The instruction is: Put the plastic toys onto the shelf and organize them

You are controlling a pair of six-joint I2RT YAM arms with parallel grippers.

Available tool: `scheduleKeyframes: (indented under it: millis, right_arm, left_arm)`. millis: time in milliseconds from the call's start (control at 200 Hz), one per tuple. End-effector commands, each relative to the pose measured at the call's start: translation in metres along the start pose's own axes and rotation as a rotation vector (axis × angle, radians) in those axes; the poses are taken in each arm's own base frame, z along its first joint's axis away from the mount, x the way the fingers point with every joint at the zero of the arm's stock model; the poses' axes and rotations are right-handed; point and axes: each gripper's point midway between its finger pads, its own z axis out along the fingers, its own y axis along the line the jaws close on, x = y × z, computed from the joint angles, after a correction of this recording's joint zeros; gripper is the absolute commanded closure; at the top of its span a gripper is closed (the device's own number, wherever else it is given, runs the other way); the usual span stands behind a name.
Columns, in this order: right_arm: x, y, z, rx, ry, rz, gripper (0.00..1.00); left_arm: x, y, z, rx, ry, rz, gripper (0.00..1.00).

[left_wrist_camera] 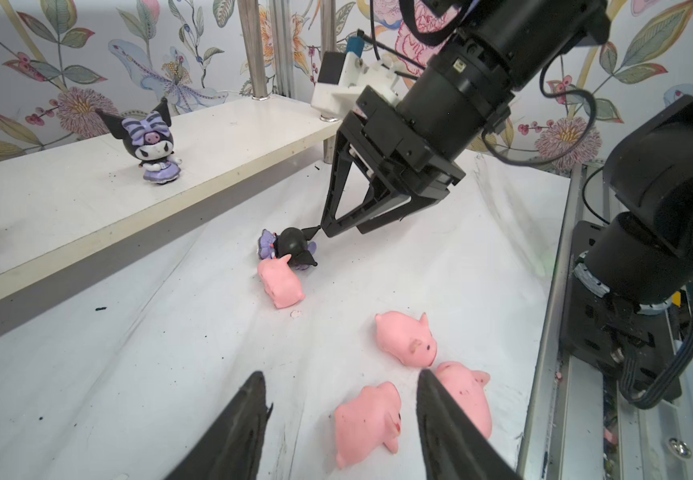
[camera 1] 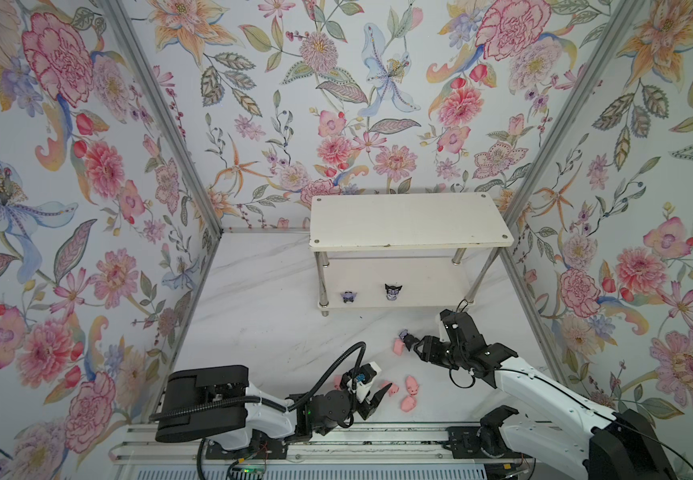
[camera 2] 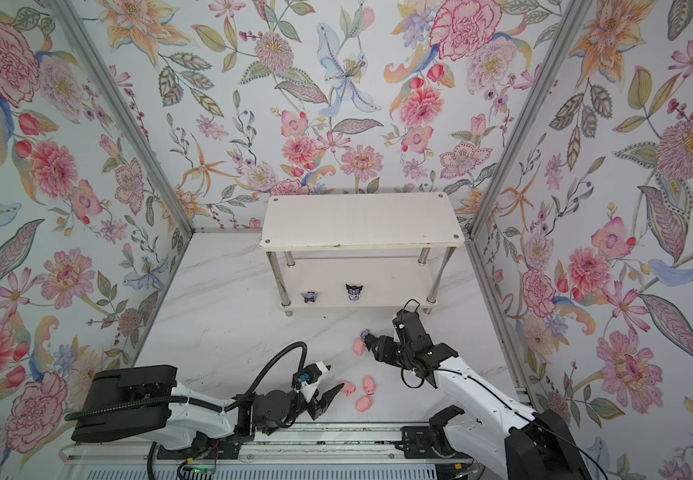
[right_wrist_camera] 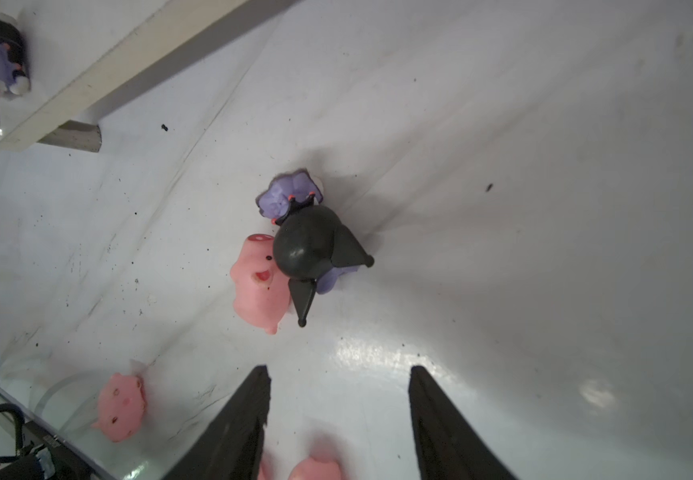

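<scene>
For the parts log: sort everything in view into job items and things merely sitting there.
Job items: shelf; standing figurine and second figurine on its lower board; toppled figurine on the tabletop, against a pig; other pigs nearer the front.

Merely there: floral walls; front rail.

Bright, even diffuse light; soft shadows, tabletop (right_wrist_camera: 361, 353) glare, wide-angle edge warp, blurred corners.
</scene>
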Motion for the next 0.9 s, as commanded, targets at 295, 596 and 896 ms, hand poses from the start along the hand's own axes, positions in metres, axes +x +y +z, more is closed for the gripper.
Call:
scheduleKeyframes:
  millis: [295,596,896]
  right_arm:
    - [-0.024,0.008,0.027,-0.039,-0.002,-0.076,0.54]
    - [-0.028,0.007,0.047,-0.051,0.021,-0.069,0.77]
    - [-0.032,-0.003,0.023,0.031,-0.018,-0.126,0.91]
  left_arm:
    - [-0.008,0.115,-0.084,-0.47,-0.123,-0.159,0.43]
    - [0.002,0.162,-0.136,-0.596,-0.263,-0.349,0.45]
    - [0.005,0.169,-0.14,-0.654,-0.269,-0.294,0.46]
